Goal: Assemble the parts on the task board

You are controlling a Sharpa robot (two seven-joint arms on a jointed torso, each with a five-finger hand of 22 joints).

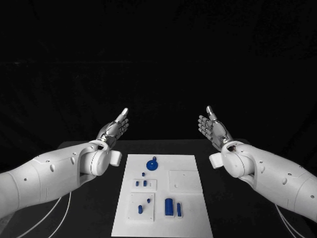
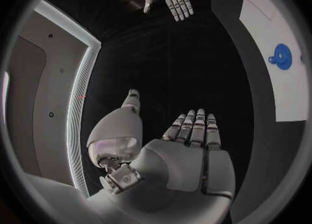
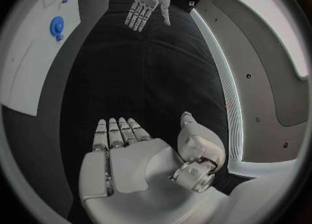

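The white task board (image 1: 185, 181) lies in the middle of the table. A round blue part (image 1: 152, 164) with a small knob sits near its far end, and small blue pegs (image 1: 141, 183) stand in its left blocks. Two longer blue pieces (image 1: 173, 207) rest at the near end. My left hand (image 1: 114, 130) is raised beyond the board's far left corner, fingers straight and apart, holding nothing. My right hand (image 1: 213, 128) is raised beyond the far right corner in the same flat pose, palm empty. Both palms face each other. The round blue part (image 2: 282, 56) (image 3: 57, 26) appears in both wrist views.
The black table (image 1: 101, 208) extends to both sides of the board. A pale recessed square (image 1: 184, 179) sits on the board's right half. White cables (image 1: 55, 210) run under my left arm near the table's front left.
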